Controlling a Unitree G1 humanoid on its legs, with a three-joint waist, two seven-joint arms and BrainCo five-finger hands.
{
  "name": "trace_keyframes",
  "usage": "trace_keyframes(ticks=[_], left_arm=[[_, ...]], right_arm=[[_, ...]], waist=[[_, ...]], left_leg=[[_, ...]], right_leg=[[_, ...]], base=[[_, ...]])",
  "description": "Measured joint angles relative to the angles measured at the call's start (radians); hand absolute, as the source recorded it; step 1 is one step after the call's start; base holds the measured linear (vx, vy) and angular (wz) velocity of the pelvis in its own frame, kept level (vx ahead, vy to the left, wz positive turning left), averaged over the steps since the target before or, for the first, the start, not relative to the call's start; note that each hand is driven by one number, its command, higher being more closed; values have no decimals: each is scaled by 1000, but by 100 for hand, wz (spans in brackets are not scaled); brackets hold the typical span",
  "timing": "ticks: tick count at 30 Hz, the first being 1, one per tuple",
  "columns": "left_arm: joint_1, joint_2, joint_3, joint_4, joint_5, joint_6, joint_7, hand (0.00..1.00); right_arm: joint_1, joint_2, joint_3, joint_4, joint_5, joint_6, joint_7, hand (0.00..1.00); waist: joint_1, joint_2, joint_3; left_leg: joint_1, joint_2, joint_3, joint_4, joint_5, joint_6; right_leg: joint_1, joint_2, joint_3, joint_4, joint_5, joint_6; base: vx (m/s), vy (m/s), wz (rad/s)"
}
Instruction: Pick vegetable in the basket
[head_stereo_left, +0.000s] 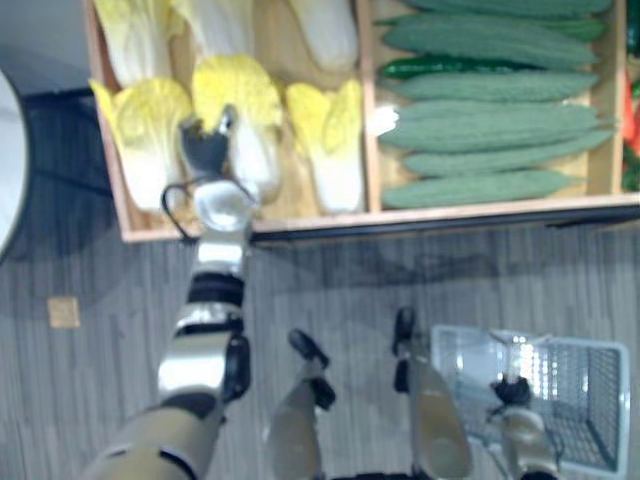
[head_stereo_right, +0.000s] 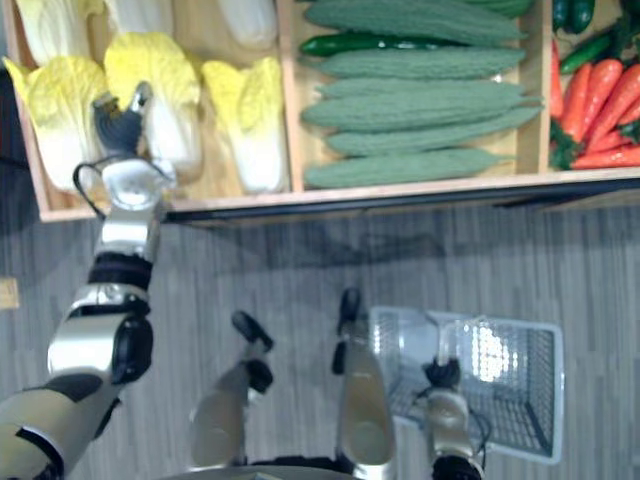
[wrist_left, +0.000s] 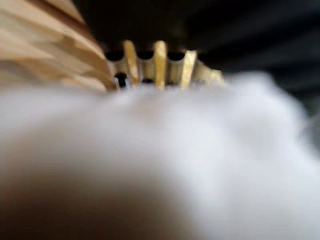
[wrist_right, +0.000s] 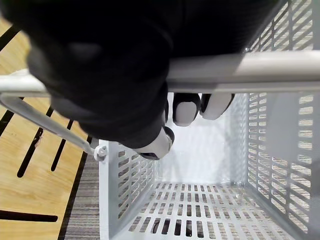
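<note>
In the wooden crate's (head_stereo_left: 450, 213) left compartment, the left hand (head_stereo_left: 205, 145) lies on top of the middle napa cabbage (head_stereo_left: 245, 95) of the row nearest the crate's near rim. The hand sits over the cabbage's pale lower half. The left wrist view shows the white cabbage pressed close under the hand with the fingers (wrist_left: 160, 60) in a row beyond it, but I cannot tell how far they are curled.

Six cabbages show in that compartment, three in the near row and three behind them. The one under the hand has its long axis running from the near rim toward the crate's far side, white base toward the rim and yellow leaves pointing away.

The middle compartment holds at least six bitter gourds (head_stereo_left: 490, 120) and one dark cucumber (head_stereo_left: 450, 67), all lying crosswise. Carrots (head_stereo_right: 600, 95) lie in the near part of the right compartment, with dark green vegetables behind them.

Well apart from the crate, on its near side, hangs one pale grey plastic basket (head_stereo_left: 590, 420). The right hand (wrist_right: 186, 109) has its fingers wrapped round the basket's handle (wrist_right: 260, 72).
</note>
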Motion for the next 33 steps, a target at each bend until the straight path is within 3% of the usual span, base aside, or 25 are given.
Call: trace_keyframes(ticks=[6, 10, 14, 17, 18, 19, 20, 21, 26, 28, 29, 30, 31, 32, 33], left_arm=[[10, -42, 1, -7, 0, 40, -4, 100], [117, -54, -17, -205, -1, 40, 12, 100], [340, -78, -14, -443, -2, 21, 31, 100], [523, -109, -9, -615, -2, 10, 30, 100], [581, -128, -5, -674, 0, 0, 31, 100], [625, -140, -19, -718, 6, -3, 31, 100], [638, -146, -34, -733, 24, -4, 31, 100], [647, -148, -81, -761, 52, -6, 28, 100], [689, -129, -304, -882, 151, -83, -16, 100], [711, -126, -379, -892, 154, -105, -60, 100], [744, -130, -404, -893, 159, -111, -90, 100], [759, -131, -410, -892, 159, -112, -109, 100], [775, -155, -416, -858, 158, -117, -142, 100], [783, -166, -418, -838, 157, -117, -165, 100], [830, -178, -420, -814, 146, -118, -208, 100]], right_arm=[[13, 6, 1, 2, -1, 1, 7, 100], [56, 12, -8, 12, -1, 1, 12, 100], [60, 15, -82, 125, -2, 5, 39, 100], [59, -5, -103, 196, -2, 15, 53, 100], [58, -27, -115, 208, -5, 18, 55, 100], [60, -56, -121, 230, -6, 19, 58, 100], [63, -66, -129, 238, -6, 22, 62, 100], [77, -68, -155, 239, -6, 31, 75, 100], [93, -61, -138, 173, -3, 46, 74, 100], [80, -70, -92, 90, -4, 50, 71, 100], [48, -80, -62, 54, -11, 51, 68, 100], [24, -81, -45, 28, -13, 51, 67, 100], [-4, -94, -29, -19, -39, 53, 47, 100], [-9, -102, -15, -42, -55, 52, 41, 100], [-16, -106, 35, -95, -90, 50, 29, 100]], waist=[[-2, -6, 0], [0, -9, -7], [11, -4, -71], [29, 4, -111], [33, 32, -138], [28, 64, -168], [27, 76, -181], [27, 71, -196], [28, 19, -240], [9, 7, -243], [1, 11, -243], [6, 11, -243], [-2, 19, -236], [3, 21, -234], [2, 4, -236]], left_leg=[[89, 2, -10, -9, -2, -3], [165, -1, -38, -19, -4, -4], [206, -2, -91, 8, -23, -15], [162, 30, -366, 214, -119, -25], [138, 35, -515, 272, -173, -52], [144, 36, -595, 276, -224, -79], [155, 36, -602, 263, -243, -86], [175, 20, -594, 235, -246, -80], [247, -25, -464, 179, -230, -70], [239, -26, -382, 207, -248, -60], [252, -11, -318, 207, -256, -42], [261, 2, -274, 201, -253, -34], [287, 4, -177, 189, -254, -25], [310, 8, -140, 183, -254, -22], [370, 11, -41, 179, -268, -19]], right_leg=[[109, -1, -35, -14, 0, 1], [202, -5, -69, -12, -22, 4], [271, 4, -86, -12, -55, 8], [321, 11, -42, -25, -57, 8], [320, 26, -22, -26, -57, 9], [319, 39, -7, -27, -55, 18], [320, 41, -1, -28, -53, 23], [325, 30, 12, -33, -48, 31], [282, 3, 128, -38, -7, 56], [226, 6, 119, -39, 50, -11], [213, 33, 55, -91, 117, -135], [226, 38, 5, -134, 105, -250], [209, 1, -186, -81, -29, -305], [198, -28, -264, -30, -81, -305], [173, -118, -393, 175, -119, -289]], base=[[63, 0, 7], [57, -23, 22], [65, -37, 19], [61, -32, -22], [-12, 65, -50], [-8, 105, -46], [-17, 163, -28], [-42, 159, -20], [-46, 99, -65], [-59, 82, -134], [-65, 59, -163], [-118, 56, -203], [-138, 60, -165], [-160, 58, -210], [-81, 37, -161]])
